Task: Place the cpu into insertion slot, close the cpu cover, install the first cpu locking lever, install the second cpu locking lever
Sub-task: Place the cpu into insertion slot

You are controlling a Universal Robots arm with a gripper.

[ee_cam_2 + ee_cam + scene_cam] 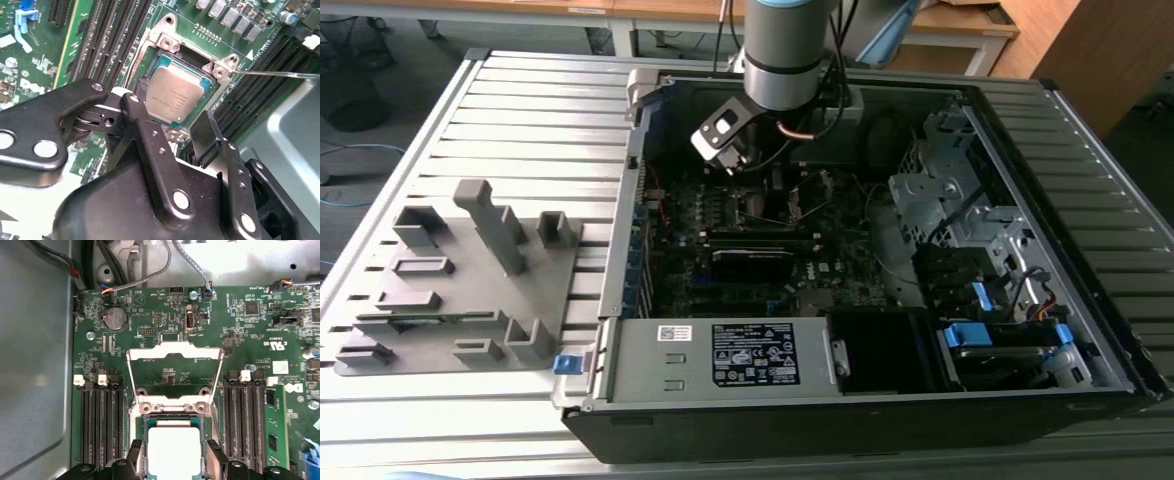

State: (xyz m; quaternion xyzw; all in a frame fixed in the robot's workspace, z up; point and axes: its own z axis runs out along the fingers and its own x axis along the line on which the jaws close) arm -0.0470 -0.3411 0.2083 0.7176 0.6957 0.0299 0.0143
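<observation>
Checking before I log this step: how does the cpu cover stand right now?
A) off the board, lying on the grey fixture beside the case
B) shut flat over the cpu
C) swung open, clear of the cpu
C: in the first wrist view the cpu cover stands swung open past its hinge, green board showing through its window, while the cpu lies uncovered in the insertion slot.
</observation>
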